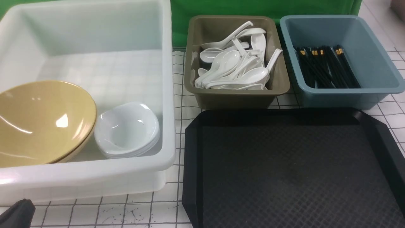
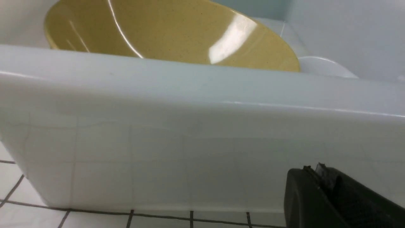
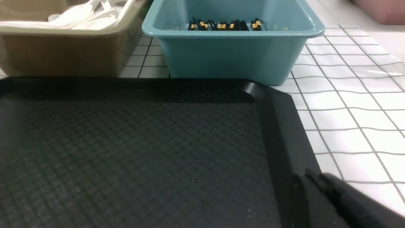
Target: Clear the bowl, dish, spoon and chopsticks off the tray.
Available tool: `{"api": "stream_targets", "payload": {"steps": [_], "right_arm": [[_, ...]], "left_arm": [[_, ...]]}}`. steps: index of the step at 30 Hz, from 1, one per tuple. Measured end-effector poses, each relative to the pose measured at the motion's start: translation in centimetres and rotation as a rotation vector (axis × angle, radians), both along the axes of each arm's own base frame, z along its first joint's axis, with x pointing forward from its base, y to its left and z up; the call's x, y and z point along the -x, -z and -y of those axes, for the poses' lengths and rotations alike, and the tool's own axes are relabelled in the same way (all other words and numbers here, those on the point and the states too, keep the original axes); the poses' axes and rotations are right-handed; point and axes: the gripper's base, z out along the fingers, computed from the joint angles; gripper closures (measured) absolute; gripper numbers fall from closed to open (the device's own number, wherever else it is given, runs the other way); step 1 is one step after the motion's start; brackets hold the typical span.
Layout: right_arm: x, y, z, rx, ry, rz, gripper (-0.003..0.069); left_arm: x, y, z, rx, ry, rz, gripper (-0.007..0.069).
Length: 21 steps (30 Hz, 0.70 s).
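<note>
White translucent plastic is what we get first on the left: a big tub [image 1: 95, 177] sitting on the gridded tablecloth [image 1: 177, 133], and inside it the mustard-yellow bowl [image 1: 41, 122] leans tilted against the near-left corner, with a stack of small white squarish dishes [image 1: 128, 129] just beside it on its right, also tilted. Our left gripper [image 1: 17, 213] pokes into the front view's bottom-left corner, low in front of the tub; the left wrist view only catches one dark finger [image 2: 332, 199] near the tub wall, but that gripper is shut, holding nothing. Moving right, the olive bin [image 1: 235, 95] holds a jumbled pile of white soup spoons [image 1: 235, 68], so the spoon is somewhere in that heap, and next to it the blue bin [image 1: 348, 95] holds the black chopsticks [image 1: 326, 68] with gold bands pointing away from us. In front of both bins lies the black tray [image 1: 294, 171], diamond texture bare. Our right gripper [image 3: 341, 196] only shows in its wrist view as a dark tip over the tray's rim near the corner; can't tell its opening.
</note>
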Motion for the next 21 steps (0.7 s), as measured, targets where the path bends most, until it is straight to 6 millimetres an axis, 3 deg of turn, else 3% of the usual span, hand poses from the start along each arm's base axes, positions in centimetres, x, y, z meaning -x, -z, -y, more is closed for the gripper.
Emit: {"api": "stream_targets", "payload": {"steps": [21], "right_arm": [[0.00, 0.00, 0.00, 0.000, 0.000, 0.000, 0.0561]], "left_arm": [[0.00, 0.00, 0.04, -0.005, 0.009, 0.000, 0.0638]]}}
